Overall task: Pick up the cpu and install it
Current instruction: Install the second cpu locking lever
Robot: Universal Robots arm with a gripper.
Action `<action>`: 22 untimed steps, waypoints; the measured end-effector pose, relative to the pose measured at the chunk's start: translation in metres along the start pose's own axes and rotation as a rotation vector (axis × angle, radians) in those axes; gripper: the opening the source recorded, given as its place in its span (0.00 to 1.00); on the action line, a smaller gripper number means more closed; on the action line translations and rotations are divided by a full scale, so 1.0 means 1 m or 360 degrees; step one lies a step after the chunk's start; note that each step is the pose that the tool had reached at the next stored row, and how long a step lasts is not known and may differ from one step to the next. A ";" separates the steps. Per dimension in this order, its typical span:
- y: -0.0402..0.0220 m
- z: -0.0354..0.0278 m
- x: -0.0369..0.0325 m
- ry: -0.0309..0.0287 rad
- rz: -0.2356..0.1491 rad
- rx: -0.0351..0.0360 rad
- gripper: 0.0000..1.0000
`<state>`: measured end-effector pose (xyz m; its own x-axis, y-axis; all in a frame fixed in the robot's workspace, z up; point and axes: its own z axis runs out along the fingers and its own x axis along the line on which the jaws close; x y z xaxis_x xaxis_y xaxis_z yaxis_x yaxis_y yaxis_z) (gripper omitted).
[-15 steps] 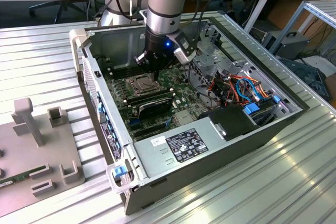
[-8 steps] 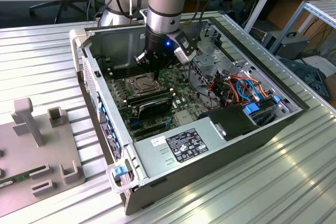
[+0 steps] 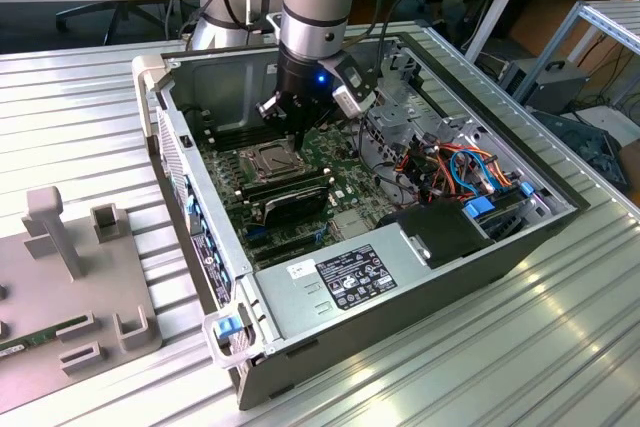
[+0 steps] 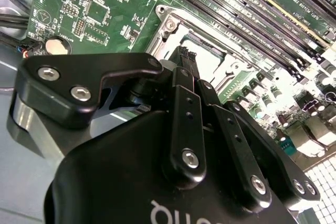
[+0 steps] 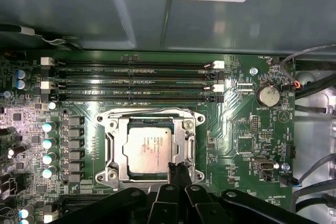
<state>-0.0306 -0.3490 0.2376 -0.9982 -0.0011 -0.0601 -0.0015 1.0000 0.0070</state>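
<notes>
Cpu [image 5: 150, 149], a thin silver-grey square, is lying flat inside the square socket frame [image 5: 152, 124] on the green motherboard [image 5: 239, 129], as the first wrist view is showing. The tool [image 5: 178, 170] is hanging just over the socket's edge, its two slim black fingertips [image 5: 173, 171] pressed together with nothing between them. Those tips are sitting at the rim of the chip, near one corner of the frame; whether they are touching the metal cannot be told.

In the second wrist view the tool [image 4: 185, 56] is pointing down at the same socket frame [image 4: 181, 27], with its black linkage bars and silver screws crowding the foreground.

Just beyond the socket, long black memory slots [image 5: 136, 82] are running in parallel rows, with white latches at their ends. A round coin battery [image 5: 268, 95] is sitting on the board to one side of them, and a row of small silver-topped capacitors [image 5: 47, 150] is standing on the other side of the socket.

In the exterior view the arm [image 3: 315, 7] is reaching down into an open computer case [image 3: 400, 287] lying on its side, the tool [image 3: 297, 137] hanging just above the socket frame [image 3: 268, 159]. Bundled orange and blue cables [image 3: 460, 172] are filling the case toward the exterior view's right. The case is resting on a ribbed metal bench [image 3: 90, 127], and a grey fixture block [image 3: 70, 267] is standing on that bench at the exterior view's left.
</notes>
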 end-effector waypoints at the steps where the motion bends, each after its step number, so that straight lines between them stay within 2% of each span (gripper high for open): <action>1: 0.0000 0.0000 0.0000 -0.00001 0.0000 0.0000 0.11; 4: 0.0000 -0.0002 0.0002 0.00001 0.0000 0.0000 0.11; 7: 0.0000 -0.0004 0.0034 0.00001 0.0000 0.0000 0.11; 14: 0.0000 -0.0011 0.0168 -0.00001 0.0000 0.0000 0.11; 19: -0.0023 -0.0012 0.0173 -0.00004 0.0000 0.0002 0.11; 22: -0.0044 -0.0015 0.0172 -0.00003 0.0000 0.0006 0.11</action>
<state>-0.0479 -0.3535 0.2381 -0.9982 -0.0013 -0.0603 -0.0015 1.0000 0.0030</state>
